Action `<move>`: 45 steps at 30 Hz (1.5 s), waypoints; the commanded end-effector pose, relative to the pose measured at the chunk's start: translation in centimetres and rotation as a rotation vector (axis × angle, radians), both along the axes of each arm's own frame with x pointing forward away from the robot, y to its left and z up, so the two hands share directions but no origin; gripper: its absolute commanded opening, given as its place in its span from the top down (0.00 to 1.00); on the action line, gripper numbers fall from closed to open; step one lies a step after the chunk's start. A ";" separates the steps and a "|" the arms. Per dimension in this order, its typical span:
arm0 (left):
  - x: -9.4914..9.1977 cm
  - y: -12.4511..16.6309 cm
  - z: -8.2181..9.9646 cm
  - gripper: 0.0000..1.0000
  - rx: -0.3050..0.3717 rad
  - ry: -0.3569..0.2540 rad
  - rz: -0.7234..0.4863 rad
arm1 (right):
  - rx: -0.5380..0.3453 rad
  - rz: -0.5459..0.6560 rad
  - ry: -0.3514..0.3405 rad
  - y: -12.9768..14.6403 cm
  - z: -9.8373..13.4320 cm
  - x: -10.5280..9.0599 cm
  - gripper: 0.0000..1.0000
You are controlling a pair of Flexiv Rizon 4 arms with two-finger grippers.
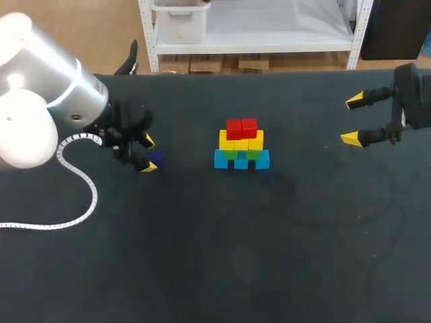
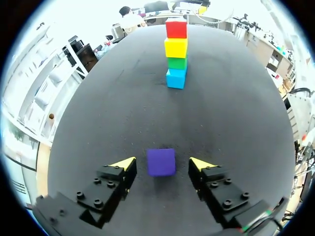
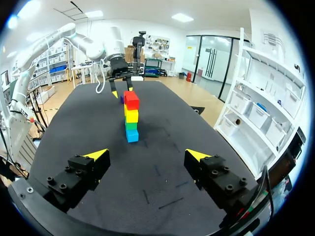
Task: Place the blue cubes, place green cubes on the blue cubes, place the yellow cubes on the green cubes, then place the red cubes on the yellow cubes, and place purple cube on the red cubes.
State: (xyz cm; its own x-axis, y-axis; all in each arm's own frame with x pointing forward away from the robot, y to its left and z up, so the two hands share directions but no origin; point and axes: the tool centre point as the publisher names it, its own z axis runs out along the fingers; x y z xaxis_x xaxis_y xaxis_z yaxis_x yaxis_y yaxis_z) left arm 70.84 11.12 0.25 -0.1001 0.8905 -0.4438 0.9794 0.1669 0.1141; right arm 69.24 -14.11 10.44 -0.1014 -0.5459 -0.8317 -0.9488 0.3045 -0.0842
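Black table [image 1: 202,256]: purple cube [image 2: 161,162], stack [image 2: 176,54] well apart.

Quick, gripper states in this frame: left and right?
Left gripper: open, with the purple cube lying between its fingers, not gripped.
Right gripper: open, holding nothing.

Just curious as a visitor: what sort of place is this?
Probably a robotics lab: a left gripper and a right gripper hang over a black table bearing a stack of coloured cubes.
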 end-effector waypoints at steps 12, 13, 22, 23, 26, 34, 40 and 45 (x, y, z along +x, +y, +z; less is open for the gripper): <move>0.2 -0.4 -0.6 1.00 0.003 -0.003 0.003 | 0.002 0.000 -0.001 0.0 0.0 0.0 0.00; 0.1 -0.3 -0.3 1.00 0.001 -0.004 0.012 | 0.002 0.000 -0.001 0.0 0.0 0.0 0.00; -3.0 -1.2 6.6 1.00 -0.004 -0.014 0.061 | 0.002 0.000 -0.001 0.0 0.0 0.0 0.00; -3.3 -1.4 7.4 1.00 -0.003 -0.023 0.066 | 0.002 0.000 -0.001 0.0 0.0 0.0 0.00; -4.3 -2.7 9.6 1.00 0.001 -0.025 0.076 | 0.002 0.000 -0.001 0.0 0.0 0.0 0.00; -4.4 -6.9 13.9 1.00 0.001 -0.058 0.062 | 0.002 0.000 -0.001 0.0 0.0 0.0 0.00; -3.6 -10.4 15.3 1.00 -0.013 -0.081 0.002 | 0.002 0.000 -0.001 0.0 0.0 0.0 0.00; -2.8 -13.4 15.1 1.00 -0.024 -0.084 -0.055 | 0.002 0.000 -0.001 0.0 0.0 0.0 0.00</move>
